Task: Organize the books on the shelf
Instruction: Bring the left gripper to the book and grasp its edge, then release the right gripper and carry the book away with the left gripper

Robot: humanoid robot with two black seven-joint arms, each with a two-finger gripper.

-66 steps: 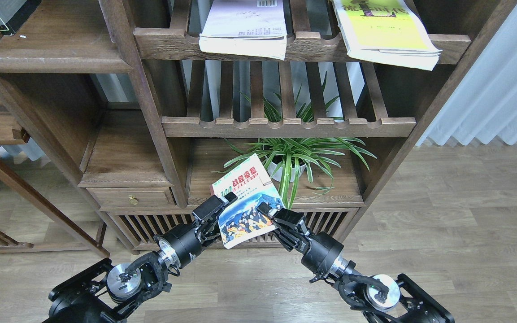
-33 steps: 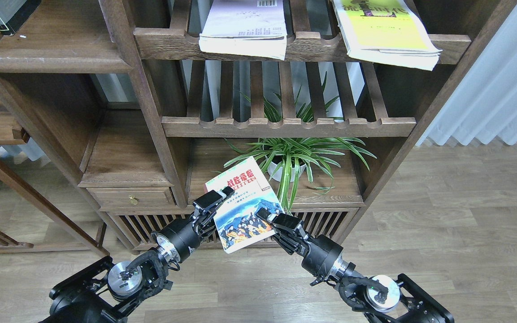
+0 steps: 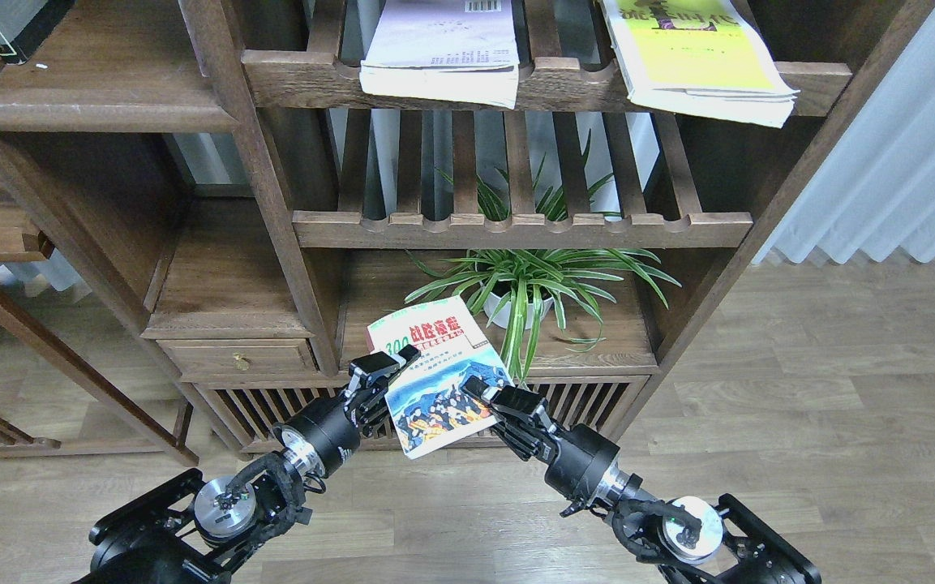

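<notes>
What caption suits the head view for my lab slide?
Both arms hold the red-titled book between left tool and right tool, before the plant on the shelf.

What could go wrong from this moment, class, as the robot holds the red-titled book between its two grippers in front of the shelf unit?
1. The book is pinched only at its side edges by the left gripper and right gripper; a thin paperback could bend or slip out.
2. The spider plant stands just behind it, so pushing forward could catch its leaves.

Bright, even, sharp daylight view
</notes>
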